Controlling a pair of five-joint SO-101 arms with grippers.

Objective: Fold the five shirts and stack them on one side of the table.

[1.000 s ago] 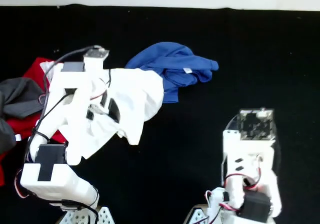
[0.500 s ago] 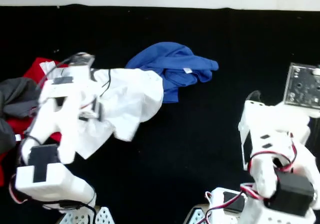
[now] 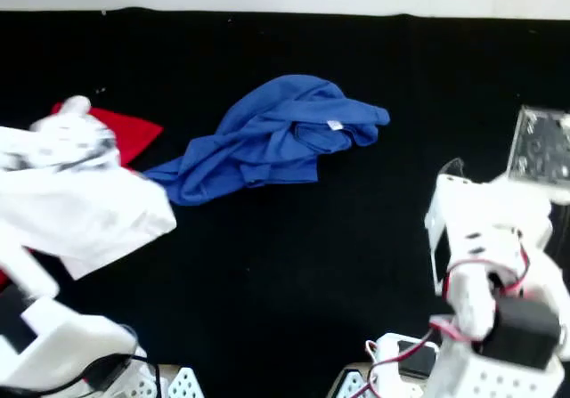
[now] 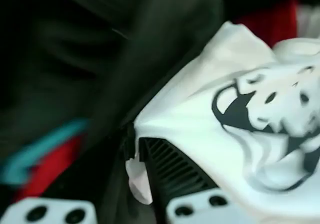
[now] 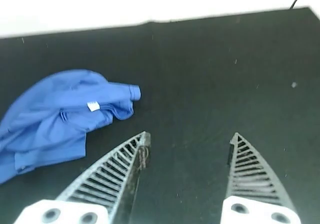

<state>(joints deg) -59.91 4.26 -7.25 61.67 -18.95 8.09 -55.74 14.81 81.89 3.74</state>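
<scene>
- At the left edge of the table (image 3: pixel 294 273), the left hand (image 4: pixel 132 146) looks clamped on the white shirt (image 3: pixel 98 215) — the printed cloth is bunched over its ribbed finger and hangs in a wad off the arm
- Close by it lie the red shirt (image 3: pixel 129 131) and, seen from the left wrist, a dark grey shirt (image 4: pixel 100 48); both are crumpled, neither folded
- The blue shirt (image 3: pixel 267 135) sprawls near the middle of the table towards the far edge, rumpled, with nothing touching it
- The right hand (image 5: pixel 185 169) is spread wide and empty, held above bare table on the right, well apart from the blue shirt
- My reading: this is the very start — one shirt picked out of the heap, no folding done, no stack begun
- Next, I'd say, the white shirt needs to go down on the bare stretch in front of the blue one and be spread flat; a one-handed wad won't manage that, so the right hand would want to take an opposite hem or shoulder and draw the cloth taut before any fold
</scene>
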